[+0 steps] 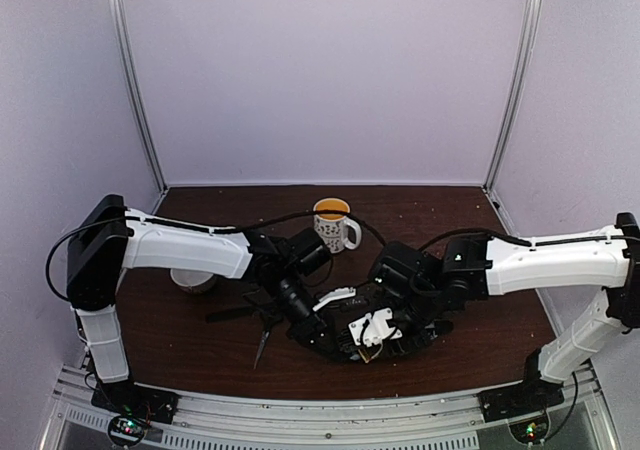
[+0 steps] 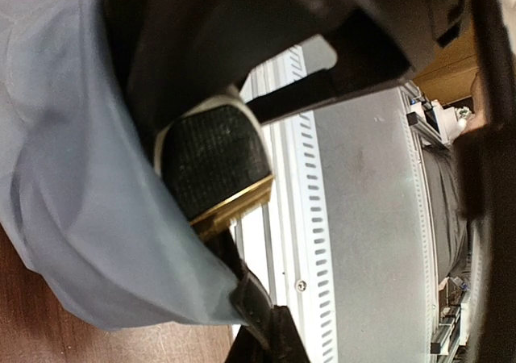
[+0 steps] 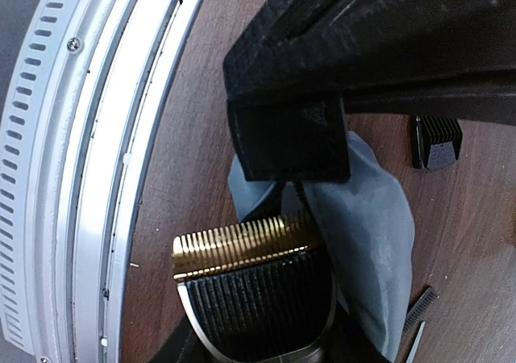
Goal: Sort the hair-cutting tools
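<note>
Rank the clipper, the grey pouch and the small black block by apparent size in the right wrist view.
1. clipper, nearest the camera and cut off by the frame edge.
2. grey pouch, partly hidden; close to the clipper in size, so their order is unsure.
3. small black block, clearly smallest.

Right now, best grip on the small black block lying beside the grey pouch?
Probably from straight above, jaws across the two plain sides of the small black block, not its ribbed end. It lies flat on the table, apart from the grey pouch, so both sides look open.
</note>
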Controlling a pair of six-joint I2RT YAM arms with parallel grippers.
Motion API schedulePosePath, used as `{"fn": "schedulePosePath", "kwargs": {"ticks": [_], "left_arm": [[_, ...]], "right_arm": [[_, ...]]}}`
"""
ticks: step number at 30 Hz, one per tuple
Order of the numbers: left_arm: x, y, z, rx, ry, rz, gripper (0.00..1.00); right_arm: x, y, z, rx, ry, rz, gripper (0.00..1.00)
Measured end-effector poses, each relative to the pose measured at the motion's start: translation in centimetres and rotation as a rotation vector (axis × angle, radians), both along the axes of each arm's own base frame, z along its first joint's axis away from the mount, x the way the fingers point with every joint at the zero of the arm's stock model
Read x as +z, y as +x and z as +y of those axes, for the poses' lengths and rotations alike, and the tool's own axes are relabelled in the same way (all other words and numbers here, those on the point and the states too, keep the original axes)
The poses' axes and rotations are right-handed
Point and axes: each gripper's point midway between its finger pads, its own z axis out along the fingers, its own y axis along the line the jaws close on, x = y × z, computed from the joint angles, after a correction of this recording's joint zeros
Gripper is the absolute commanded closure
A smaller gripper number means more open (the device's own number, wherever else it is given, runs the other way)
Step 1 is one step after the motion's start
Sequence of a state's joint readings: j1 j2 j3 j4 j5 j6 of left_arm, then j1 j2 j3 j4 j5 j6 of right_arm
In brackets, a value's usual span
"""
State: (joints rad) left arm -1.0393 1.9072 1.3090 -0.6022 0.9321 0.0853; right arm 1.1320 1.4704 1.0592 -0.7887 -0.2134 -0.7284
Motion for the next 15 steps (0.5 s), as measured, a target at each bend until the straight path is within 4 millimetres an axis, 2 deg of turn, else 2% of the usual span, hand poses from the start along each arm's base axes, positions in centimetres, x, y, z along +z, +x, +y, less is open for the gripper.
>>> {"fn": "schedulePosePath", "kwargs": {"ticks": [5, 8, 15], "left_arm": [[-0.5, 0.0, 0.0, 0.000, 0.010, 0.005, 1.00], [-0.9, 0.2, 0.0, 0.003, 0.015, 0.008, 1.00], [-0.8, 1.0, -0.2, 0.017, -0.005, -0.004, 1.00]], "right_arm": [[-1.2, 0.4, 0.2, -0.014, -0.043, 0.021, 0.76], [-1.3, 0.7, 0.1, -0.036, -0.047, 0.029, 0.71], [-1.0, 2.1, -0.1, -0.139, -0.046, 0.046, 0.53]]}}
